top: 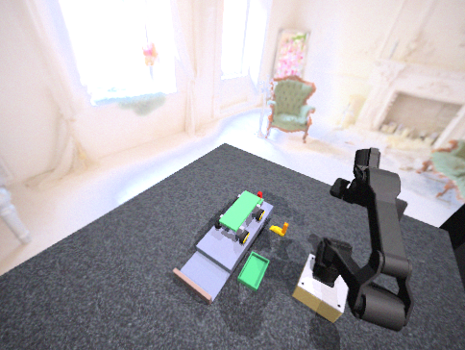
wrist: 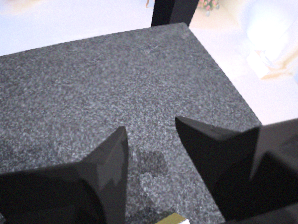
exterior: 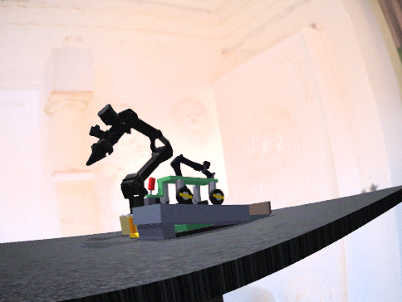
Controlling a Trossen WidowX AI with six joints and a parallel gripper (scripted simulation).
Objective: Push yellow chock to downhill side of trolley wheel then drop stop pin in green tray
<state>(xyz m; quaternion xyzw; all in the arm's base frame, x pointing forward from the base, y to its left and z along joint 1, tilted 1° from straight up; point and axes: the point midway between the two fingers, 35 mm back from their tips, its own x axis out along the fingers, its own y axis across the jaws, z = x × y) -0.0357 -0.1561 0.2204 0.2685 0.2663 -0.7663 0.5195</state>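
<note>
The green trolley (top: 241, 210) (exterior: 187, 180) stands on the upper part of the grey ramp (top: 220, 247) (exterior: 203, 214). The red-headed stop pin (top: 259, 194) (exterior: 152, 183) stands upright at its uphill end. The yellow chock (top: 276, 229) (exterior: 134, 235), with its orange handle up, is on the table beside the ramp's upper part, away from the wheels. The green tray (top: 254, 270) (exterior: 193, 227) lies beside the ramp's lower half and is empty. My gripper (exterior: 88, 163) (wrist: 150, 126) is partly open and empty, high above the table, away from trolley and chock. Its fingertips are hard to make out in the top view.
A tan block with a pale top (top: 314, 303) (exterior: 125, 225) stands under the arm's base; its corner shows in the wrist view (wrist: 172, 219). A brown end board (top: 192, 286) (exterior: 260, 208) closes the ramp's low end. A second black arm shape (exterior: 193, 162) shows behind the trolley.
</note>
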